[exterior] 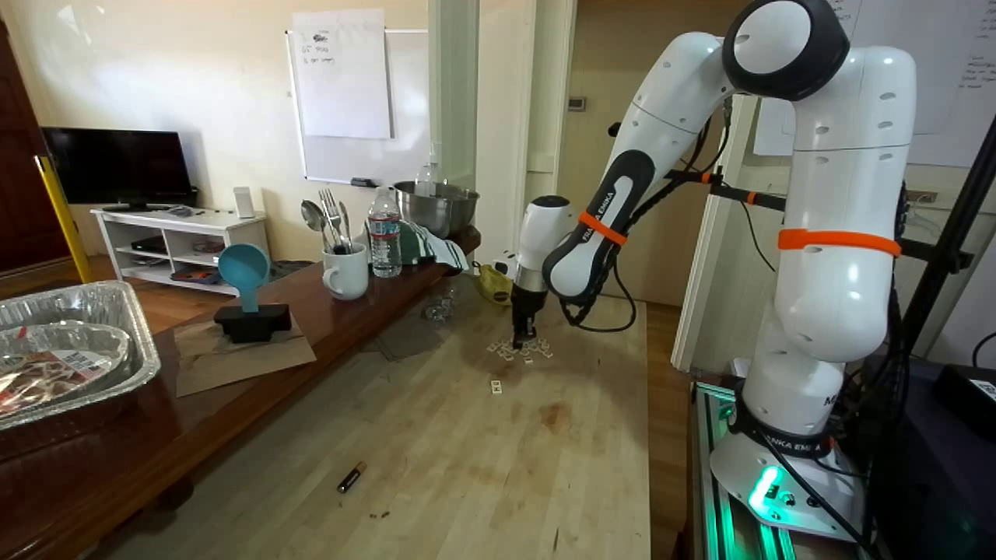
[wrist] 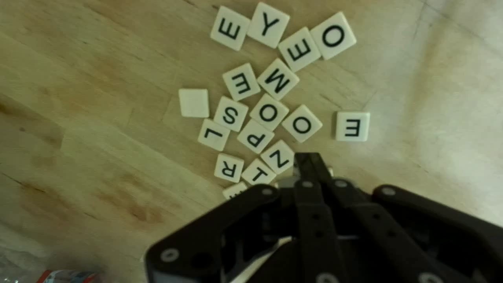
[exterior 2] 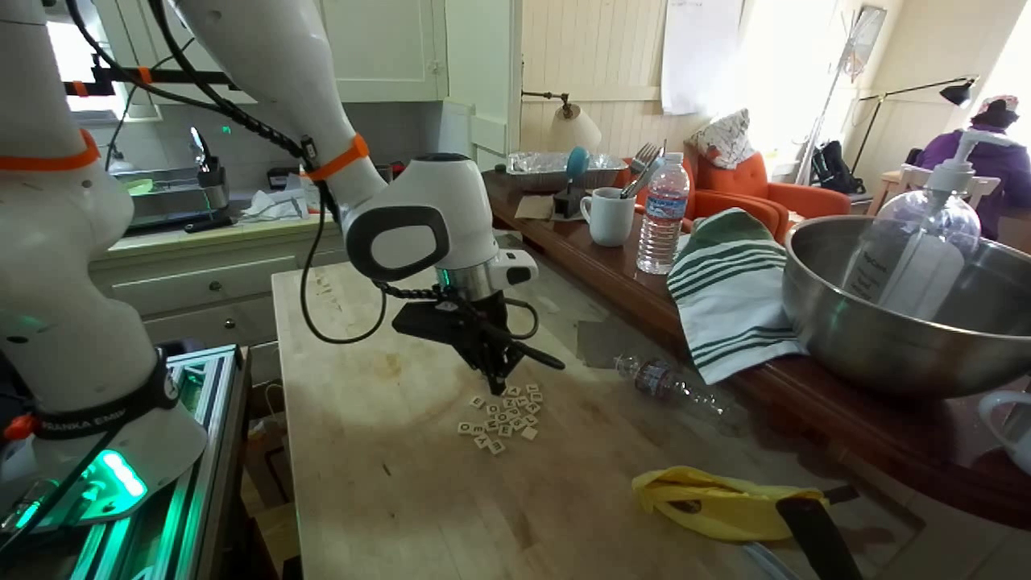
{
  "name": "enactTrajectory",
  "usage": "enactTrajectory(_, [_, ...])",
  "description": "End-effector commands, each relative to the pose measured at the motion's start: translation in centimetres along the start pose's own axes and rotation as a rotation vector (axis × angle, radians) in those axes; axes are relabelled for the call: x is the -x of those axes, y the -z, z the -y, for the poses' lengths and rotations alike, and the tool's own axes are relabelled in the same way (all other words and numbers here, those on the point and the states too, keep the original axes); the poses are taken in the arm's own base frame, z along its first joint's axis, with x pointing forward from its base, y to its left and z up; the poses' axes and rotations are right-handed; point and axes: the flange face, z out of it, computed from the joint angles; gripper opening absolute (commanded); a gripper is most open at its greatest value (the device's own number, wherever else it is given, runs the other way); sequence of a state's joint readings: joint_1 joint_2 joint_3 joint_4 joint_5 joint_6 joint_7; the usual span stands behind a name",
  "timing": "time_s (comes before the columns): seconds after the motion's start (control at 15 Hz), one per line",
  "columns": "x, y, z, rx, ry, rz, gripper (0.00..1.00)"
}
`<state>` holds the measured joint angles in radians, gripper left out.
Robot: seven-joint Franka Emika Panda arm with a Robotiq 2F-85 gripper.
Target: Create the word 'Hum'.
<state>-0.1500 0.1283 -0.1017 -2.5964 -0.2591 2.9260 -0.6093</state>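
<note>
Small flat whitish letter tiles lie in a loose pile (exterior: pixel 510 352) on the wooden table, also in an exterior view (exterior 2: pixel 503 417). In the wrist view an M tile (wrist: pixel 278 79) lies face up among E, O, Y, S, P and other tiles. One tile (wrist: pixel 194 103) shows a blank face. A small tile group (exterior: pixel 496 386) lies apart from the pile; its letters are hard to read. My gripper (wrist: pixel 307 155) is shut, its fingertips together with nothing visible between them. It points down over the pile's edge in both exterior views (exterior: pixel 523 342) (exterior 2: pixel 497 387), hiding some tiles.
A clear plastic bottle (exterior 2: pixel 668 383) lies on the table beside the dark raised counter (exterior: pixel 327 330). A yellow bag (exterior 2: pixel 717 503) lies at one table end. A battery (exterior: pixel 352 477) lies at the other. The counter holds a mug (exterior: pixel 345 272) and a metal bowl (exterior 2: pixel 902 346).
</note>
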Motion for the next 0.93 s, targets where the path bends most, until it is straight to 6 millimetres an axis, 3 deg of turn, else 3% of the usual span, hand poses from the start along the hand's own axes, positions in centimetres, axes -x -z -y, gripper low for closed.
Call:
enactTrajectory(0.0, [-0.4, -1.3, 0.2, -0.016, 0.028, -0.018, 0.0])
enactTrajectory(0.87, [-2.4, -2.8, 0.5, -0.055, 0.107, -0.006, 0.0])
